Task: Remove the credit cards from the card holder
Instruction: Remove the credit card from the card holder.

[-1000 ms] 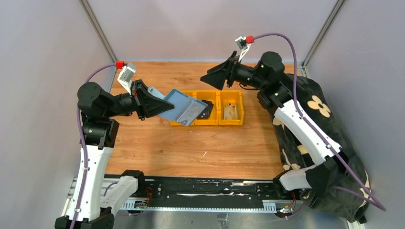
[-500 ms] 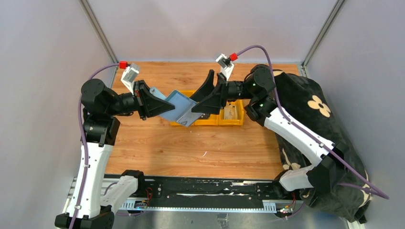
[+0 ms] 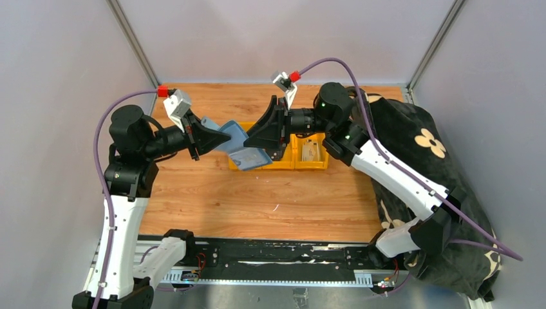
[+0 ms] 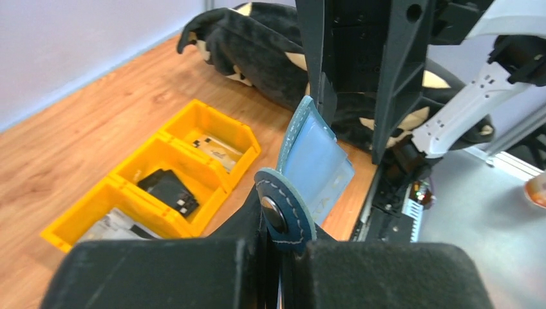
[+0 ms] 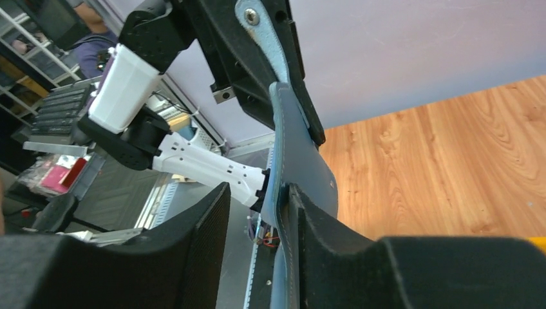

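From above, the left gripper (image 3: 217, 136) is pinching the card holder (image 3: 237, 147) by its tab end, holding it in the air over the yellow bins (image 3: 311, 165), with the right gripper (image 3: 252, 140) meeting its far end. On the left wrist, tightly closed fingers are clamping the snap tab. On the right wrist, the right gripper is straddling the card holder's edge half-wide, one finger touching it and a gap showing beside the other.

Right hand (image 5: 257, 199) now across at the card holder (image 4: 315, 161); jaws narrower, astride its free edge
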`<state>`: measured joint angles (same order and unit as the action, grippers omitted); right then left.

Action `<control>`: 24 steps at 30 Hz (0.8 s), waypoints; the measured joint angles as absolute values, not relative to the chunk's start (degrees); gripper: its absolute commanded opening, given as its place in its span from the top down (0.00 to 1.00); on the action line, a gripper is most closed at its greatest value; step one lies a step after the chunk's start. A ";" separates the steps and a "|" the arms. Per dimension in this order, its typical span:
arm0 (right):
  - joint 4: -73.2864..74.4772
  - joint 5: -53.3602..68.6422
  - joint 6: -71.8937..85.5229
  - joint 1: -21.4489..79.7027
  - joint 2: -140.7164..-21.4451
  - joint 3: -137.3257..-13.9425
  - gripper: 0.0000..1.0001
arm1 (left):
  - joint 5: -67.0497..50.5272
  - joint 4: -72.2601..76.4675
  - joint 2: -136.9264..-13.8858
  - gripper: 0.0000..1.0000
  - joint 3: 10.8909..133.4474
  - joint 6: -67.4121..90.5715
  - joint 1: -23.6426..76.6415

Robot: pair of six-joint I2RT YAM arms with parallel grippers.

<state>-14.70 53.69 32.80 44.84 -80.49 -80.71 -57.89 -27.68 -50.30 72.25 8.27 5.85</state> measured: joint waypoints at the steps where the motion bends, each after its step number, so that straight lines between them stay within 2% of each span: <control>1: -13.13 53.04 31.64 45.32 -80.99 -81.84 0.54 | -57.08 -27.86 -50.15 1.00 72.25 7.49 6.04; 4: -7.77 50.26 27.64 46.96 -82.81 -85.56 0.51 | -54.83 -29.04 -49.67 1.00 72.25 5.17 7.33; 6: -4.84 48.77 25.43 48.05 -83.83 -87.59 0.54 | -54.39 -29.56 -49.60 1.00 72.27 4.45 7.88; 11: 2.76 44.64 19.14 50.19 -86.96 -92.84 0.97 | -54.87 -32.18 -50.04 1.00 73.56 2.98 8.69; 12: 4.03 44.36 18.13 50.24 -87.44 -93.67 1.00 | -54.83 -32.84 -50.24 0.96 74.00 2.63 8.75; 13: 5.78 44.12 17.08 50.24 -88.01 -94.96 1.00 | -54.68 -33.67 -50.52 0.88 74.41 2.44 8.73; 15: 8.12 43.29 15.29 50.28 -88.27 -96.27 1.00 | -54.54 -34.13 -50.96 0.40 75.02 2.20 8.71; 16: 8.67 43.00 15.09 50.26 -88.23 -96.42 1.00 | -54.00 -34.11 -51.18 0.10 75.20 1.89 8.75; 17: 9.28 43.29 14.98 50.26 -87.92 -96.47 1.00 | -52.51 -34.39 -51.37 0.01 75.29 1.96 8.51; 21: 2.70 43.44 20.21 49.32 -82.96 -89.47 1.00 | -50.48 -31.44 -51.03 0.00 73.95 5.34 7.81; 24: -9.30 42.26 27.92 47.92 -79.66 -81.10 1.00 | -52.51 -25.87 -48.77 0.06 69.21 12.40 8.40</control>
<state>-9.30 42.26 27.92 47.92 -79.66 -81.10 -52.51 -25.87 -48.77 69.21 12.40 8.40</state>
